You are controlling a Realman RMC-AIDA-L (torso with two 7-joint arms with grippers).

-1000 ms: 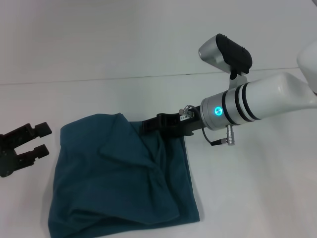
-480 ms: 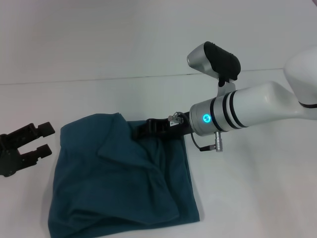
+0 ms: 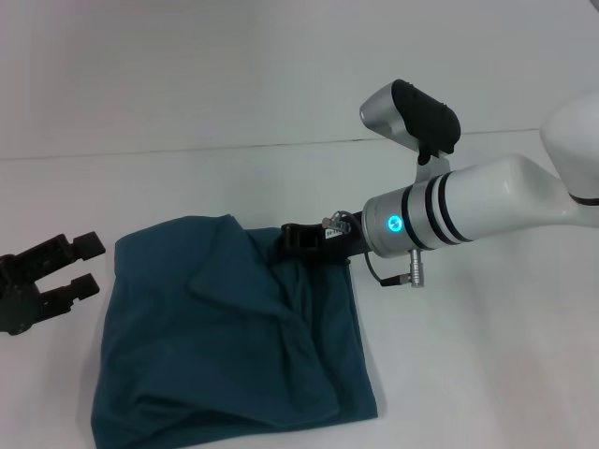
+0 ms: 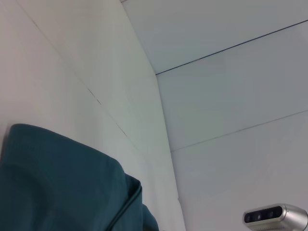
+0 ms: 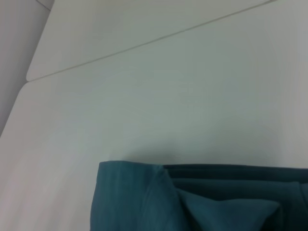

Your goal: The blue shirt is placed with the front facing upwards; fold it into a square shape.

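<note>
The blue shirt [image 3: 225,337] lies on the white table [image 3: 468,374] as a rumpled, roughly square bundle, plain teal side up with no print showing. Loose folds cross its middle. My right gripper [image 3: 285,239] rests low at the shirt's far edge, near the far right corner, touching or just above the cloth. To the left of the shirt, my left gripper [image 3: 77,264] stands open and apart from it, holding nothing. The left wrist view catches a stretch of the shirt [image 4: 57,183], and the right wrist view shows its folded edge [image 5: 192,202].
A thin seam [image 3: 234,145] runs across the table behind the shirt. The right arm's white forearm [image 3: 487,201] with its wrist camera [image 3: 412,114] reaches in from the right above the table. Bare tabletop lies to the right of the shirt and beyond it.
My right gripper pushed left along the shirt's far edge, then drew back a little to the right. The shirt and the left gripper have hardly shifted.
</note>
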